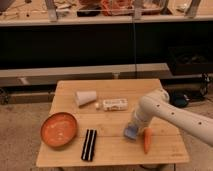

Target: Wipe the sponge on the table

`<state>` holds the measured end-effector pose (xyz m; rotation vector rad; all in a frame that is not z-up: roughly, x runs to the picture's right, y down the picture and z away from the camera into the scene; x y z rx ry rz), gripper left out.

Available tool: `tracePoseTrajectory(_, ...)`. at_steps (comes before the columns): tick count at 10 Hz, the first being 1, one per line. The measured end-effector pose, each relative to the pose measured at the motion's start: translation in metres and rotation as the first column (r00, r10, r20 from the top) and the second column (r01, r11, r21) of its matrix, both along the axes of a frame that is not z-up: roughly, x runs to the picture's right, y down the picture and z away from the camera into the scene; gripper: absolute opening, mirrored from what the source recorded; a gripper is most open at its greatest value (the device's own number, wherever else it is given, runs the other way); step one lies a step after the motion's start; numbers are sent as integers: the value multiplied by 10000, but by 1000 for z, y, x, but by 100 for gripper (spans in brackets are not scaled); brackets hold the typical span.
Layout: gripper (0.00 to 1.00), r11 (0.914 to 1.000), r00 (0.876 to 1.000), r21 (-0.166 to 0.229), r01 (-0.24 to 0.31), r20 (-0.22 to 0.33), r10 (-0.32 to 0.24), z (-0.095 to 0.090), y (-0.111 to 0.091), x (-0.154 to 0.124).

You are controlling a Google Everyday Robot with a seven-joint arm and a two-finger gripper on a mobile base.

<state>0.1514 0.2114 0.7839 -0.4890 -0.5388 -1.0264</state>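
Sponge [130, 133] is at the table [112, 156], in the front-right part, directly under the hand [133, 125]. Whether the hand is clamped on the sponge or only presses on it, I cannot tell, because the wrist hides the contact.

As I judge it, the sponge is meant for wiping. To do it well, the sponge should stay flat w/ even pressure downward, so it slides and does not roll or fold. The carrot [147, 140] is just beside it on the right, so strokes are safer toward the bare wood on the left and front. The white printed box [115, 104] is near behind, so a stroke away from the robot should be short. The black ribbed block [89, 145], the orange plate [59, 129] and the white cup [86, 97] lying on its side are well apart, i.e. no problem for short strokes.

The white arm [170, 114] enters from the right edge, rises to a bend over the table's right part, then drops steeply to the sponge, wrist pointing approx. straight down.
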Motion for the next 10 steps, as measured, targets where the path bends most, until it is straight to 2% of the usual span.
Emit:
tracePoseTrajectory(2,34,9999,9999,56,133,-24,-133,9,-12,-10)
tracePoseTrajectory(4,34,9991,9992,-100,403,-31,-403,15,-11,-16)
tracePoseTrajectory(6,34,9968,9968,-143,790,89,-789,28,-17,-45)
tracePoseTrajectory(8,34,9914,9915,-211,1293,147,-1290,36,-20,-73)
tracePoseTrajectory(10,34,9801,9805,-374,1951,319,-1940,41,-12,-103)
